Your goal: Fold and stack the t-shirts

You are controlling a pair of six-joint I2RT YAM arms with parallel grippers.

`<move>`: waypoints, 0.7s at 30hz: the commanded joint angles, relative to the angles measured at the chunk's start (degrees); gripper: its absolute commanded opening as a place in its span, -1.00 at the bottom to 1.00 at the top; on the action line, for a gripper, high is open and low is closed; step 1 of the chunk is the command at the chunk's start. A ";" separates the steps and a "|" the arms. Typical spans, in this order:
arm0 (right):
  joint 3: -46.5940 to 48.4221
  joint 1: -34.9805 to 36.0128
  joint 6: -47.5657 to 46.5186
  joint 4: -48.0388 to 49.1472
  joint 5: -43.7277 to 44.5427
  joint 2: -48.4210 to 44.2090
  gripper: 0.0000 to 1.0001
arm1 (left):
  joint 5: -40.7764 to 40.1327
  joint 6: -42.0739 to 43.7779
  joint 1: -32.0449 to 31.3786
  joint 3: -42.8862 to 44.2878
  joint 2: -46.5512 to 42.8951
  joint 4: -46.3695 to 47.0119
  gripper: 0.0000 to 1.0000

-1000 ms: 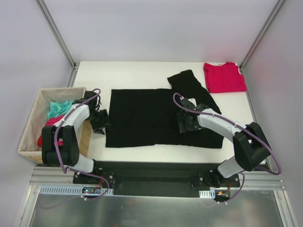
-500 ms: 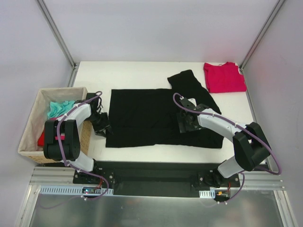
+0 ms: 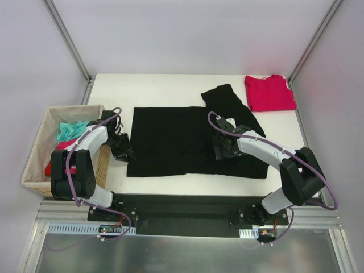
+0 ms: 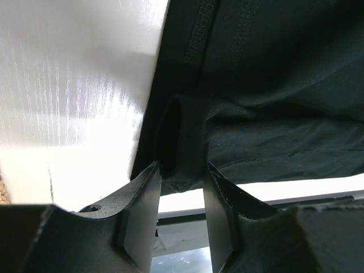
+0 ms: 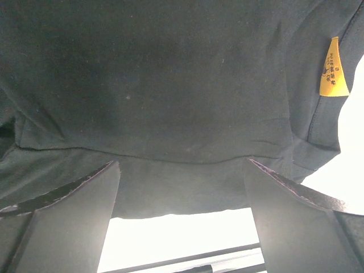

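So the left gripper [image 4: 180, 170] has been narrowing over the last second and is now pinching a raised fold on the black t-shirt [image 3: 170, 142], at its left hem near the left edge of the worktop [image 3: 170, 85]. I'd say the fold is getting started. The right gripper [image 3: 224, 147] is hanging wide open over the shirt's right side, gripping nothing. The cloth is looking soft and matte, with a stitched hem and a yellow tag [image 5: 334, 68]. The red t-shirt [image 3: 269, 94] is lying flat at the far right corner.
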 commanded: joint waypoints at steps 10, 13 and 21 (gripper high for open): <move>1.03 -0.08 0.75 -0.43 0.00 -0.52 0.85 | 1.59 1.16 0.52 -0.49 -7.64 -0.35 -0.56; 1.29 0.01 0.93 -0.43 -0.08 -0.43 0.84 | 0.89 1.25 0.52 -0.93 -8.79 -0.35 -0.58; 1.64 0.62 1.10 -0.87 0.18 -0.34 0.83 | 1.50 1.33 0.44 -1.02 -10.02 -0.26 -0.60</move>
